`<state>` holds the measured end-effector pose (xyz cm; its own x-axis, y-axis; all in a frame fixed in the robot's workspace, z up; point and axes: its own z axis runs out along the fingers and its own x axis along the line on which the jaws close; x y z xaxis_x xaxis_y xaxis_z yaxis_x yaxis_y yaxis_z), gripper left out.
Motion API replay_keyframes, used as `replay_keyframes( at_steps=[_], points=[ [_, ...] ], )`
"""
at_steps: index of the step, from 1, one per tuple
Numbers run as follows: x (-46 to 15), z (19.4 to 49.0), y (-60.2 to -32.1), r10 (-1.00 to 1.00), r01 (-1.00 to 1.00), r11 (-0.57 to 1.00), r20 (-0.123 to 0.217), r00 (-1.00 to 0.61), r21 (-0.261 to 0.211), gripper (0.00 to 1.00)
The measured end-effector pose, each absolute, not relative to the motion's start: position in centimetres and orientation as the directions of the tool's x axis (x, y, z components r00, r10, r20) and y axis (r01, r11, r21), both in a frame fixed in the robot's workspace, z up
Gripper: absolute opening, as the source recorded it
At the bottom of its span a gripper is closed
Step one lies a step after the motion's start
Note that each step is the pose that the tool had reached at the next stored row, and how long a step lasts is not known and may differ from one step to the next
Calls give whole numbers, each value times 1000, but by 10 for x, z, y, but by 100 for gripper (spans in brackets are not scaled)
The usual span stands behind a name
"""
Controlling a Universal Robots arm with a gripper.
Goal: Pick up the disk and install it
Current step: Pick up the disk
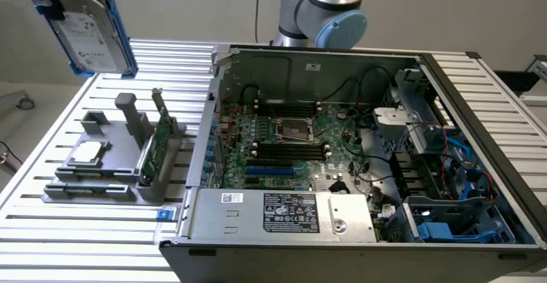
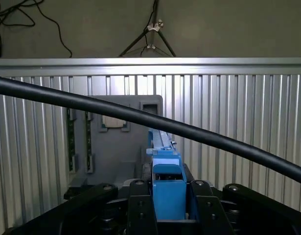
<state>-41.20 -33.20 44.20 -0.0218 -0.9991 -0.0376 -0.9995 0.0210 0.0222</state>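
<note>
The disk (image 1: pixel 91 34), a silver-grey hard drive with a white label and blue carrier rails, hangs tilted in the air. It is high above the table at the exterior view's far left. My gripper (image 1: pixel 53 2) is shut on its upper end. In the wrist view the disk's blue rail (image 2: pixel 167 188) sits clamped between my black fingers (image 2: pixel 140 208), with the gripper (image 2: pixel 168 210) closed around it. The open computer case (image 1: pixel 359 148) lies to the exterior view's right, well apart from the disk.
Below the disk, a grey fixture (image 1: pixel 111 161) on the slatted table (image 1: pixel 51 232) holds a small silver chip (image 1: pixel 89 153) and an upright green circuit card (image 1: pixel 156 148). A blue drive bay (image 1: pixel 453 222) sits in the case's near right corner. A black cable (image 2: pixel 199 134) crosses the wrist view.
</note>
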Motion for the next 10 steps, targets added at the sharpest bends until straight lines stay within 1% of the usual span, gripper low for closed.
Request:
replay_keyframes(
  at_steps=[4, 10],
  points=[
    [-394, 455, -332, -999, -1000, 21, -38, -22, 23, 33],
    [-366, 460, -332, -999, -999, 21, -38, -22, 24, 33]
  ],
)
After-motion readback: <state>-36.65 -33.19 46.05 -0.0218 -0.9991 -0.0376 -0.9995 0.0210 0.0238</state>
